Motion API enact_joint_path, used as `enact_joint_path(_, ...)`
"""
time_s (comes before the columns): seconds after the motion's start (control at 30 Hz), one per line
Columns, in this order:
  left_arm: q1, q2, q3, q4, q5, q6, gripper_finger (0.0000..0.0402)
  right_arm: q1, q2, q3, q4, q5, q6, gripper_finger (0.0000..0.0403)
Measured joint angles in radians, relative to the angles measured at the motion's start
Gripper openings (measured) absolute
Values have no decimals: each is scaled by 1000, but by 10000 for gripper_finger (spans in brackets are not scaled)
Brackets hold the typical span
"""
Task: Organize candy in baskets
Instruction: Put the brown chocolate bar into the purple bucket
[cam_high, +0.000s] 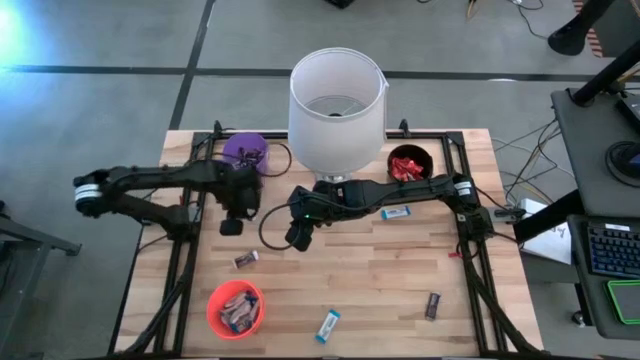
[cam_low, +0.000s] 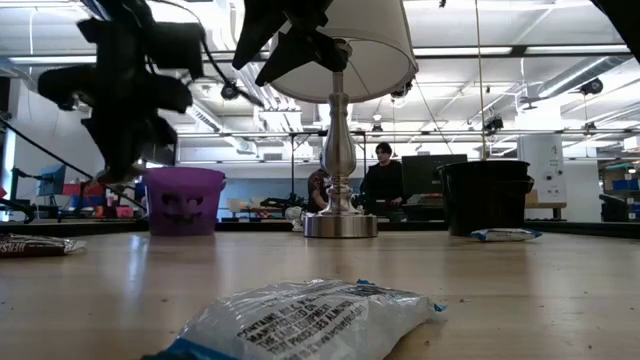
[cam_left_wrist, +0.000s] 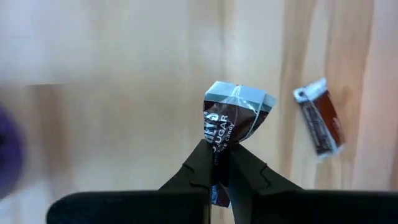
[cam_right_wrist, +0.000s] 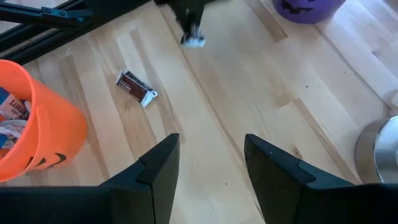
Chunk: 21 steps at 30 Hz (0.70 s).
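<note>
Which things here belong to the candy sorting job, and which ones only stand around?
Job: brown candy in the left jaws; loose candies; purple basket; black basket; orange basket.
Not job: lamp; keyboard.

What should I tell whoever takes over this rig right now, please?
Left gripper: jaws shut on a dark brown candy, lifted near the purple basket.
Right gripper: jaws open, empty, above mid-table.
Done: purple basket, black basket and orange basket each hold candy.
Left: drop the held bar; loose bars remain, a brown one, a dark one and two blue-and-white ones.
</note>
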Motion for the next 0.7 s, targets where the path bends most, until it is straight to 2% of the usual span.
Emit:
enact_joint_path(0.2,13,-137,0,-7,-88,-31,2,0,0,0,0,0,0,171)
enact_joint_path(0.37,38,-198,0,-7,-153,-50,1,0,0,0,-1,0,-8,171)
enact_joint_path(0.57,107,-214,0,51,-358,-90,1,-17,0,0,-3,-1,-54,171)
enact_joint_path(0.7,200,-204,1,114,-367,-90,1,-30,0,0,-9,0,-73,171)
